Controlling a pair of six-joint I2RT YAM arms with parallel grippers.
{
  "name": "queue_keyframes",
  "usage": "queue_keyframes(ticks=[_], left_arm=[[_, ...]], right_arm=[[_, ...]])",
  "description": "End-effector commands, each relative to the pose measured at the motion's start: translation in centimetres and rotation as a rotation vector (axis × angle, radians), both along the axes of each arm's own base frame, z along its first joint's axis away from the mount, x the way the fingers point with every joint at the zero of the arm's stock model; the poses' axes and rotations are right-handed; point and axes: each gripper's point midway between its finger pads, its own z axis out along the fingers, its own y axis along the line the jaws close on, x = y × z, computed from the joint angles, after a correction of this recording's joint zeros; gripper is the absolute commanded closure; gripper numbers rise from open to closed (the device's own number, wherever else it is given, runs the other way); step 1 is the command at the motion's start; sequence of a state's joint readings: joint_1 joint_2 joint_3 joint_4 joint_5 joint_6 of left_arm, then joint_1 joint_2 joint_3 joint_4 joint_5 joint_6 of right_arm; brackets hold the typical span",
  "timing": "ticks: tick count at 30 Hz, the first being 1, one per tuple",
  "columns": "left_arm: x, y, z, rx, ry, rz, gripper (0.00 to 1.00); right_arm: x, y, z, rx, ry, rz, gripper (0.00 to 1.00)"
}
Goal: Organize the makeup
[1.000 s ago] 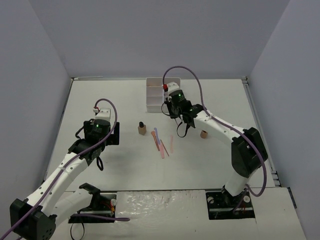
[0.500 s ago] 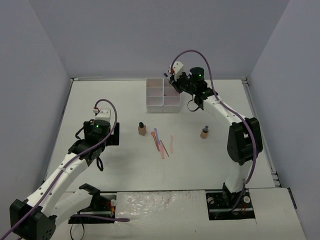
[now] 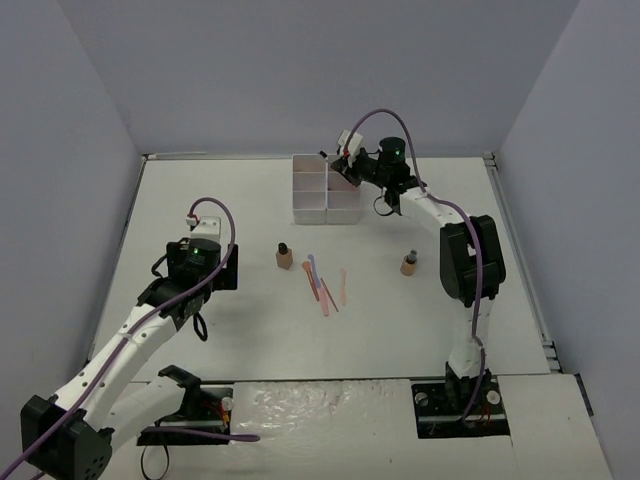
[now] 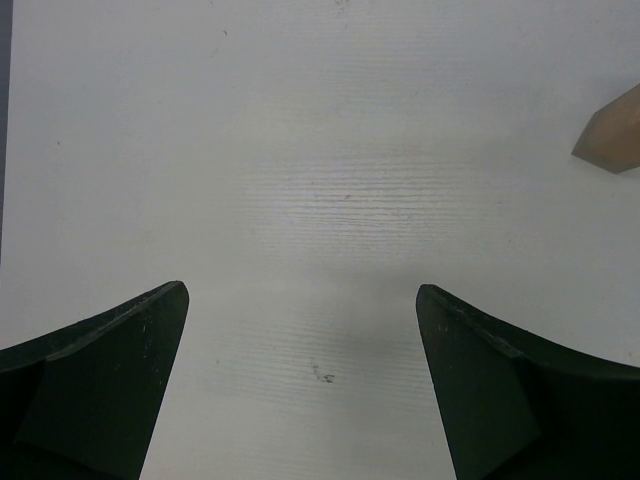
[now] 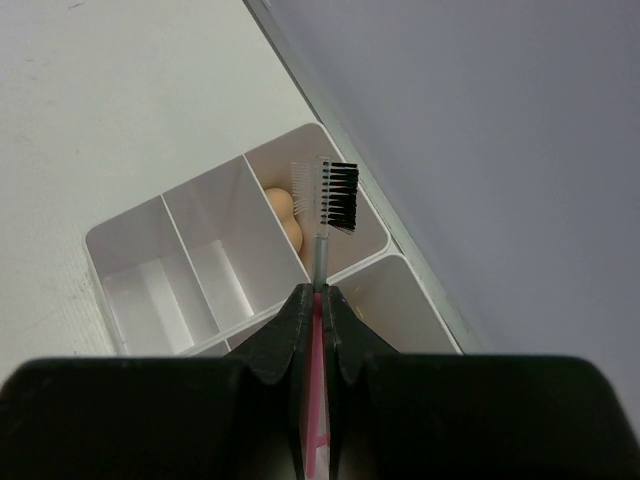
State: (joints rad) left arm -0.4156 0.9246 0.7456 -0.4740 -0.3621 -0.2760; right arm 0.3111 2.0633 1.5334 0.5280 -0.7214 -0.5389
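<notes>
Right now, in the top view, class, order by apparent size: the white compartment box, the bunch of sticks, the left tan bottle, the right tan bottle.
1. white compartment box
2. bunch of sticks
3. left tan bottle and right tan bottle: they look alike, so I won't rank them.

The left gripper (image 4: 302,295) had its two dark fingers (image 4: 100,390) spread wide apart at the bottom corners, nothing between them, just hanging over the bare white table (image 4: 330,150). Only other thing was a tan object (image 4: 612,135) poking in at the right edge, mostly cut off, well away from both fingers.
</notes>
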Motion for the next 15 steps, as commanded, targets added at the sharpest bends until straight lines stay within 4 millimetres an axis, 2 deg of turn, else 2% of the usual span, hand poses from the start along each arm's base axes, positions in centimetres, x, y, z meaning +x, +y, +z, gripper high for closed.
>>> queue_keyframes(ticks=[1,8,15], left_arm=[[1.0,0.4,1.2,0.011,-0.044,0.028,0.03],[1.0,0.5,1.0,0.022,-0.033,0.031,0.03],[1.1,0.6,0.8,0.029,-0.027,0.032,0.03]], right_arm=[[1.3,0.7,5.5,0.042,-0.215,0.062,1.0],[2.2,-0.3,3.6,0.032,-0.21,0.047,0.98],[2.3,-0.5,2.1,0.014,-0.2,0.054,0.96]])
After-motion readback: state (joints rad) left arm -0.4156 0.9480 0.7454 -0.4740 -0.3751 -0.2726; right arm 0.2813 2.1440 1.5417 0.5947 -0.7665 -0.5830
